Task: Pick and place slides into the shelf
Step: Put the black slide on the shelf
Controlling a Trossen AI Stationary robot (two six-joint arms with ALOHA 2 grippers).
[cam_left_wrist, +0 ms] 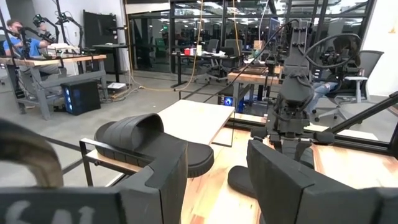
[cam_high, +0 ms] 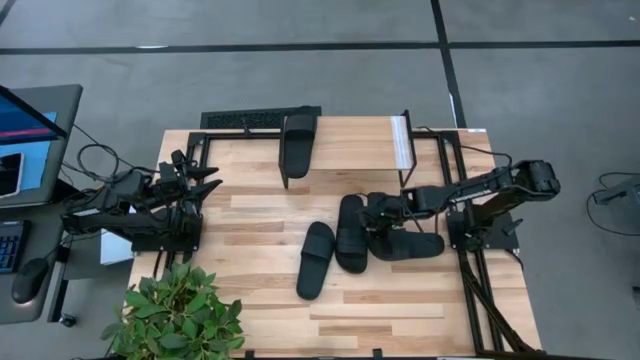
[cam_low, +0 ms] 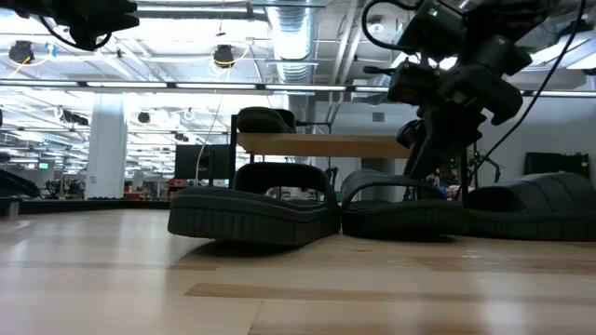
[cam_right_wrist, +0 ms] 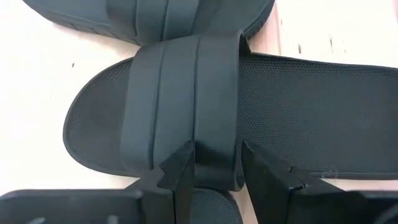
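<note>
Three black slides lie on the table: a left one [cam_high: 315, 260], a middle one [cam_high: 350, 240] and a right one [cam_high: 405, 243]. A further slide [cam_high: 298, 140] rests sole-down on the left end of the shelf [cam_high: 350, 140] at the table's far side. My right gripper [cam_high: 372, 213] is open and low over the middle slide. In the right wrist view its fingertips [cam_right_wrist: 217, 165] stand either side of a section of that slide's strap [cam_right_wrist: 180, 99]. My left gripper [cam_left_wrist: 217, 162] waits open near the table's left edge [cam_high: 205, 185]. My right gripper comes down on the middle slide's strap near where the strap meets the sole [cam_right_wrist: 214, 174], with its fingers [cam_right_wrist: 180, 174] across the strap's width. Whether they touch the strap, I cannot tell. The slide lies flat on the table.
A potted plant [cam_high: 175, 310] fills the near left corner. A keyboard [cam_high: 250, 120] lies at the far edge beside the shelf. Black frame rails [cam_high: 470, 270] run along the right side. Bare wood [cam_high: 400, 310] lies near the front. People sit in the room beyond [cam_left_wrist: 12, 34].
</note>
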